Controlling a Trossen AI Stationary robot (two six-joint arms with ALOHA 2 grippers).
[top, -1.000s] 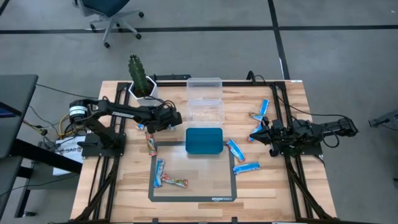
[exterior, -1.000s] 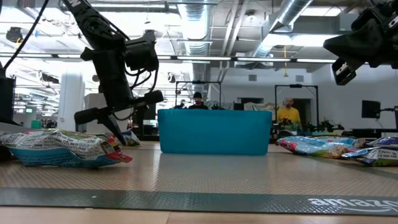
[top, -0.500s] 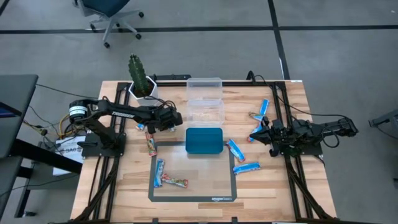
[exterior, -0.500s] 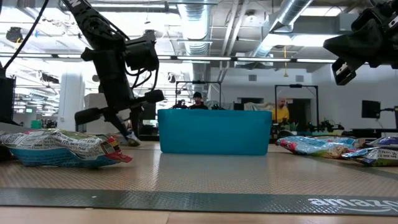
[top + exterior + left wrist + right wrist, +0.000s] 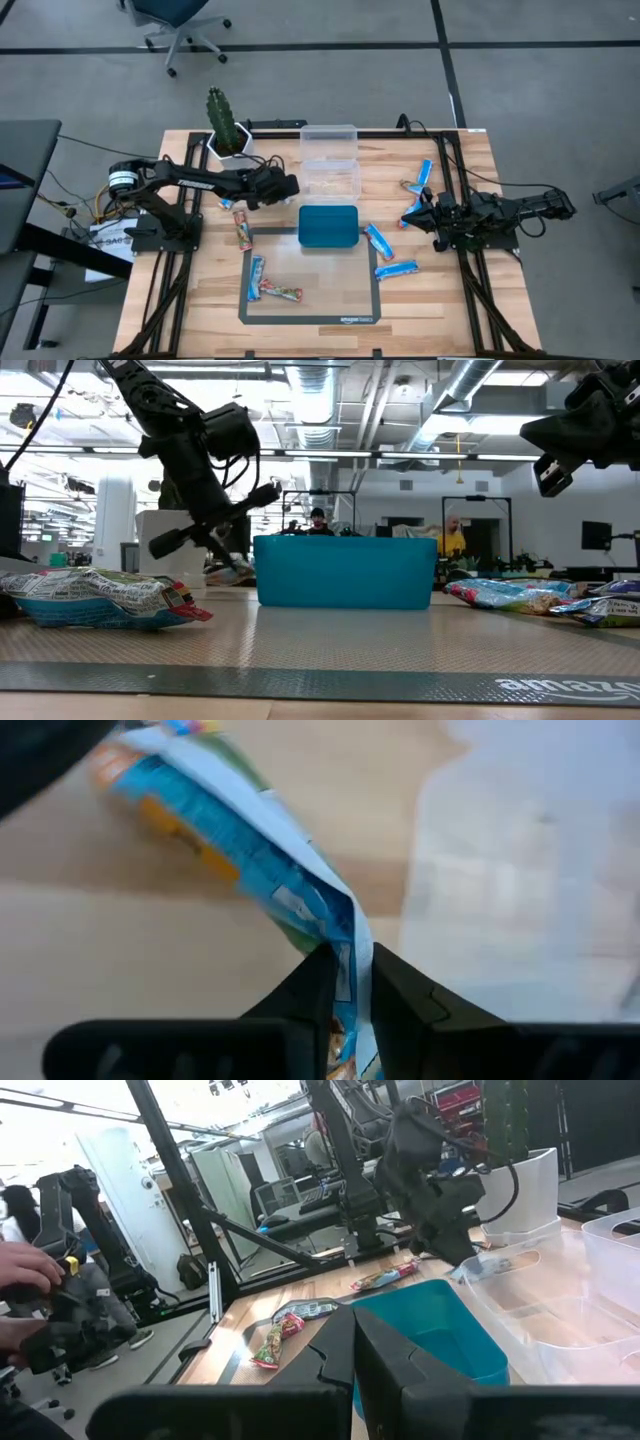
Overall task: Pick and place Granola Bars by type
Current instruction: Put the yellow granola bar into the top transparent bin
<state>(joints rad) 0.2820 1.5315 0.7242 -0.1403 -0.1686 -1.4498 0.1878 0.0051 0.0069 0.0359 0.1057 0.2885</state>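
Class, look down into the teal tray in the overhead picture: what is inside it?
From above, the teal tray shows only its own teal floor; no granola bars are visible inside. In the table-level view its front wall hides the interior.

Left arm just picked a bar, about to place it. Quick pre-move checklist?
1. Left gripper shut on blue bar: ok.
2. Bar lifted off the table: ok, low view shows it hanging.
3. Clear box beside the gripper, open top: ok.
4. Teal tray unobstructed: ok.
5. Right gripper shut, parked at table's right side: ok.
6. Grip secure on bar's end: cannot tell.
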